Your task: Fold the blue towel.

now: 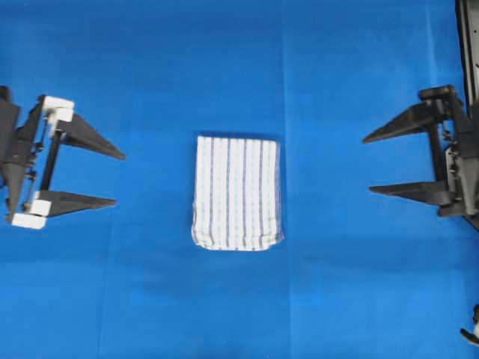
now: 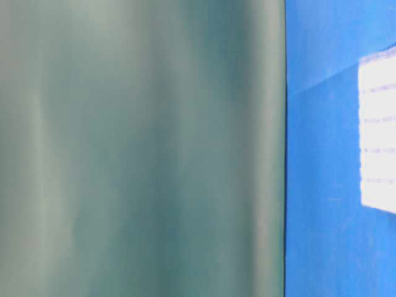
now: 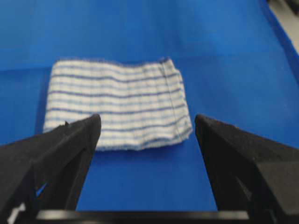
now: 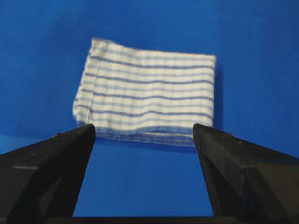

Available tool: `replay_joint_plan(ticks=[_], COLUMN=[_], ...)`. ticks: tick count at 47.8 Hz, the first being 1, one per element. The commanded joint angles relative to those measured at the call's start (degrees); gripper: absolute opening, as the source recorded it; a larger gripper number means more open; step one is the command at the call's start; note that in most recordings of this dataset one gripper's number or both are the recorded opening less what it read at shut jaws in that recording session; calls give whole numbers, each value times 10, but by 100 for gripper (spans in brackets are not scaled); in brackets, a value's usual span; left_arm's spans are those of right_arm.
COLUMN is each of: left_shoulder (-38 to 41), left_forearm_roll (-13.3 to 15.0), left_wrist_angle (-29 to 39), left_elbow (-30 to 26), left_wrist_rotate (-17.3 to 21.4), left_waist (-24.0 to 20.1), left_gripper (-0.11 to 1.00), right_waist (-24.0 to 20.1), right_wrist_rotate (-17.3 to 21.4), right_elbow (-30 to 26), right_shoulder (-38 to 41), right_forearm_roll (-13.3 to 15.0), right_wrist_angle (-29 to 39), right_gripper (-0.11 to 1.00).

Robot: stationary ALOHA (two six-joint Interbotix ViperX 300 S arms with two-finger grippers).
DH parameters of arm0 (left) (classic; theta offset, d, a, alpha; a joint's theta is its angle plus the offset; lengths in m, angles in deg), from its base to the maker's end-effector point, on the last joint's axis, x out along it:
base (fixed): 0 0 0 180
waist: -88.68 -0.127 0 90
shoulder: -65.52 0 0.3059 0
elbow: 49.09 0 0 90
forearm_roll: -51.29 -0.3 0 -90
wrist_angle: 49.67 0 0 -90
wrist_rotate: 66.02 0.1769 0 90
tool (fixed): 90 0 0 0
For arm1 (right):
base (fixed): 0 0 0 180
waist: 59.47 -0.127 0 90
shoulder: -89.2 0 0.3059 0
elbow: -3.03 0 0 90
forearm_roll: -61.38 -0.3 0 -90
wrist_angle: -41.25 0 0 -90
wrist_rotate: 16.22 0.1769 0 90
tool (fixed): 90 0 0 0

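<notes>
Black fingers of the left gripper (image 1: 118, 179) stand spread wide at the left edge of the overhead frame, holding nothing. Opposite, at the right edge, the right gripper (image 1: 367, 165) is likewise spread and empty. Between them, well apart from both, the blue-striped white towel (image 1: 237, 192) lies folded into a compact rectangle at centre frame, flat on the blue table cover (image 1: 239, 60).

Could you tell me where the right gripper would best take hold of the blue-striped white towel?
Probably the long edge nearest it: the blue-striped white towel lies flat and already folded, so the open right gripper could come in low from its own side and pinch the stacked layers there.
</notes>
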Motion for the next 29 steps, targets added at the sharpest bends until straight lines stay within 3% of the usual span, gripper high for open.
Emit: replay_joint_plan(ticks=[1,13,29], left_shoulder=[-44,-131,-228], left_forearm_roll=[-2,-2,-2], left_wrist_angle=[-8,-8,-8], left_elbow=[16,77,152], left_wrist_rotate=[1,2,1], left_waist=[-4,-18,-26], left_gripper=[77,77,77], right_waist=[1,5,16], right_wrist_rotate=[1,2,4], right_elbow=[14,76,125], right_shoulder=[-35,-111,-112], right_forearm_roll=[1,2,-1], right_wrist_angle=[-3,-18,-70], right_gripper=[88,88,88])
